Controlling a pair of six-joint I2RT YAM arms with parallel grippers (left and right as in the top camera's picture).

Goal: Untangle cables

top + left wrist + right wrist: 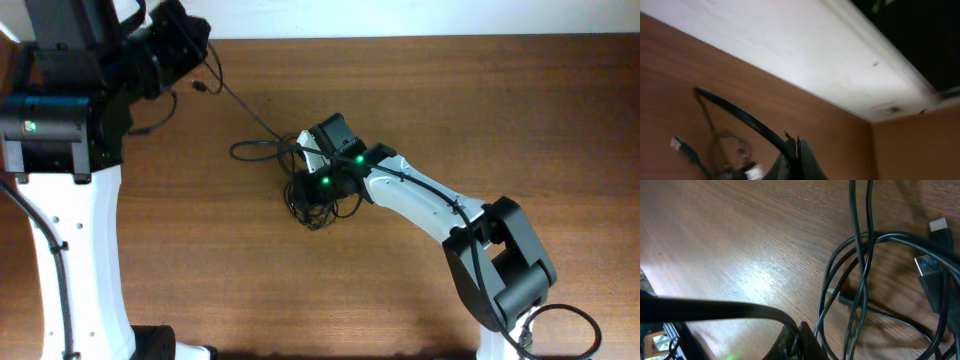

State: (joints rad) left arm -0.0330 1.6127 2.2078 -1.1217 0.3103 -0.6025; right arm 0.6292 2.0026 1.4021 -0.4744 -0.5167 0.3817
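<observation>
Several thin black cables lie in a tangle [316, 212] at the table's middle. One loop [258, 150] spreads to the left of it. My left gripper [205, 52] is raised at the far left and shut on a cable [747, 120]. That cable [255, 118] runs taut down to the tangle, and a small plug [203, 88] hangs near the gripper. My right gripper [305, 188] is low on the tangle. In the right wrist view its fingers [797, 330] are shut on a black cable [715, 309]. Loops [862, 255] and plugs [939, 226] lie just beyond it.
The wooden table [480, 110] ends at a white wall edge [805, 55] along the far side. The left arm's white link [75, 250] stands at the left, and the right arm's black joint [505, 270] at the front right.
</observation>
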